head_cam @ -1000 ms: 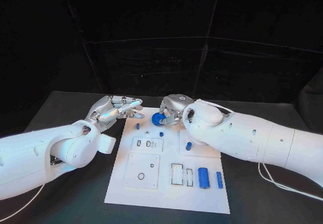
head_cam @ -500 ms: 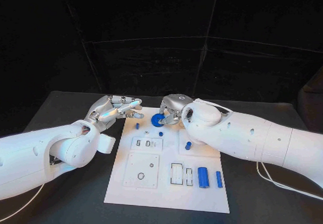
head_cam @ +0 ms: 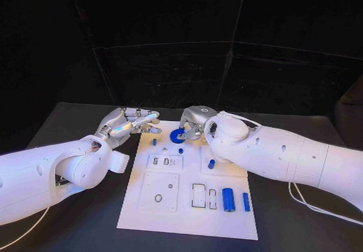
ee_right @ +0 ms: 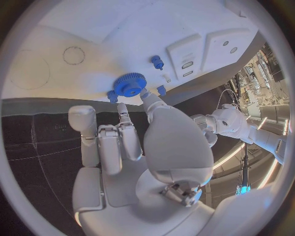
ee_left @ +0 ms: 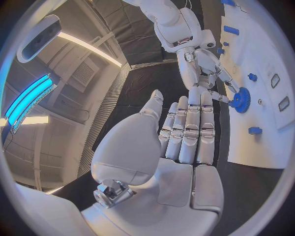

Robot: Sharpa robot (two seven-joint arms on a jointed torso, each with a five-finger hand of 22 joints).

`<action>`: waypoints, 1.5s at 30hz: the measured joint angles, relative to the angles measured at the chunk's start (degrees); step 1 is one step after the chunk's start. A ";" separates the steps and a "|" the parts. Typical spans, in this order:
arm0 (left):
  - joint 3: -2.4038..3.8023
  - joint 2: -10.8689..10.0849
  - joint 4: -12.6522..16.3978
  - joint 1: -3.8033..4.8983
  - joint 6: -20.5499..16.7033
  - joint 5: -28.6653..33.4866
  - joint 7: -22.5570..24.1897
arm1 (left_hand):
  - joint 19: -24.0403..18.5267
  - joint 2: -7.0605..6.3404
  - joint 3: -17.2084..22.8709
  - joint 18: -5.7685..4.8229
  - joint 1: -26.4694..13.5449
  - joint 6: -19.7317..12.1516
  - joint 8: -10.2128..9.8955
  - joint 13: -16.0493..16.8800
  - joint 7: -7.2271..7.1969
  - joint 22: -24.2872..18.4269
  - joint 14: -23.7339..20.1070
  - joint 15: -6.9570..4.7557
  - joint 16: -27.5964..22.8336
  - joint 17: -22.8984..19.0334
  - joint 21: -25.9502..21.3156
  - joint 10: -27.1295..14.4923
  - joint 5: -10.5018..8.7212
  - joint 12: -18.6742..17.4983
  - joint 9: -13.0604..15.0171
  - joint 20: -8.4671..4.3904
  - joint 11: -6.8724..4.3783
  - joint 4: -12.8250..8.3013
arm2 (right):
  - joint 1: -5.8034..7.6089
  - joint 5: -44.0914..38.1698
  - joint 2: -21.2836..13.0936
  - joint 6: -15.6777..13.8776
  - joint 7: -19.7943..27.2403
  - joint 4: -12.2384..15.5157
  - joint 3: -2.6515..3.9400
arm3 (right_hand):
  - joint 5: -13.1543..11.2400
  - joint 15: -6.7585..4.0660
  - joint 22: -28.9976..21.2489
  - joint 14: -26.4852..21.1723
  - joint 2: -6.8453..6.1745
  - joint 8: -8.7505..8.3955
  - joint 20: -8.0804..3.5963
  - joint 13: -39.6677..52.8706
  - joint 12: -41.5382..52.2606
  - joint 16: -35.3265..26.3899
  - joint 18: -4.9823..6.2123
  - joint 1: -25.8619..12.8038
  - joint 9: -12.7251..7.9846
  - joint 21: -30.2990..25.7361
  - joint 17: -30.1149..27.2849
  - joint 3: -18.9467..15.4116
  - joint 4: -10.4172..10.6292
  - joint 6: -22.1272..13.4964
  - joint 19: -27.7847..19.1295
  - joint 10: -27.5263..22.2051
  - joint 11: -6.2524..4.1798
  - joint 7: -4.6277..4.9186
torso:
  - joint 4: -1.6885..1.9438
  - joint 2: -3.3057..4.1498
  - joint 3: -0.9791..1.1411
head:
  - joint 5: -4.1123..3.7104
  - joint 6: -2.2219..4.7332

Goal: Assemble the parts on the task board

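- Two white arms reach over the black bench [head_cam: 80, 233] toward the far end of the white task board [head_cam: 190, 216].
- Right hand [head_cam: 195, 122] sits at the board's far edge, with a blue gear [head_cam: 177, 136] at its fingertips; in the right wrist view the gear [ee_right: 129, 84] lies flat against the board just beyond the fingertips [ee_right: 146, 96], which touch its rim. Whether they pinch it or only press on it, I cannot tell.
- Left hand [head_cam: 129, 124] hovers just off the board's far left corner, fingers extended side by side and holding nothing; the left wrist view shows its fingers [ee_left: 191, 130] straight, with the gear [ee_left: 240, 100] well beyond them at the other hand.
- Small blue pegs stand near the gear: one [head_cam: 154, 141] to the left of it, one [head_cam: 180, 150] just on the near side.
- Another blue piece [head_cam: 211, 164] lies on the raised plate at the board's right middle.
- Two blue cylinders [head_cam: 228, 200] [head_cam: 246, 201] lie side by side near the board's right near part, next to two white rectangles with dark outlines.
- An oval hole [head_cam: 158, 198] shows in the near left plate.
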 measured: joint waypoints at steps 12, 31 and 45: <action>-0.01 -0.36 -0.06 0.00 0.09 0.00 -0.08 | 0.36 0.38 0.08 -0.01 0.38 0.00 0.00 0.17 0.00 0.00 0.38 -0.35 0.00 0.29 0.00 1.40 0.00 0.11 0.00 -0.06 -0.09 -0.08 | 0.07 7.38 -14.05 -4.53 7.15 8.42 -0.01 | 1.20 0.00 0.72 0.00 -0.12 -0.29 0.31 0.00 0.00 0.49 0.00 6.30 0.10 0.00 0.00 0.93 -3.62 -0.63 0.31 0.00 0.00 0.18 | -0.41 -0.20 0.12 | -0.25 0.53; -0.06 -0.22 -0.20 -0.01 0.69 -0.23 -0.06 | 1.42 0.69 -0.15 0.00 0.14 0.62 0.00 0.45 -0.62 0.01 1.76 -0.93 0.39 1.27 0.00 3.48 0.00 0.40 0.00 -0.81 -0.60 -0.48 | -0.02 27.94 -26.40 -4.61 26.00 5.10 -0.08 | 1.54 0.41 -0.06 0.00 -0.65 -0.49 0.71 0.00 -0.89 -0.11 -0.01 8.43 -0.04 0.00 -0.01 -0.11 -6.55 -2.92 -0.10 -0.30 0.53 0.64 | -1.63 -0.26 0.54 | -2.21 1.27; -0.11 0.09 -0.70 -0.09 1.26 -0.30 -0.15 | 1.42 0.69 -0.15 -0.01 0.15 0.83 0.00 0.41 -0.40 0.02 1.76 -0.93 0.39 1.32 0.00 3.48 0.00 0.41 0.00 -0.81 -0.60 -0.48 | -2.96 27.53 -24.57 -4.31 26.82 2.04 -0.10 | 1.78 0.83 -0.76 -0.01 -0.86 -0.49 1.04 0.00 -1.33 -0.11 0.00 8.23 -0.06 -0.24 -0.01 -1.97 -6.40 -5.50 -0.44 -0.71 0.93 1.04 | -1.40 -0.14 0.51 | -2.83 0.87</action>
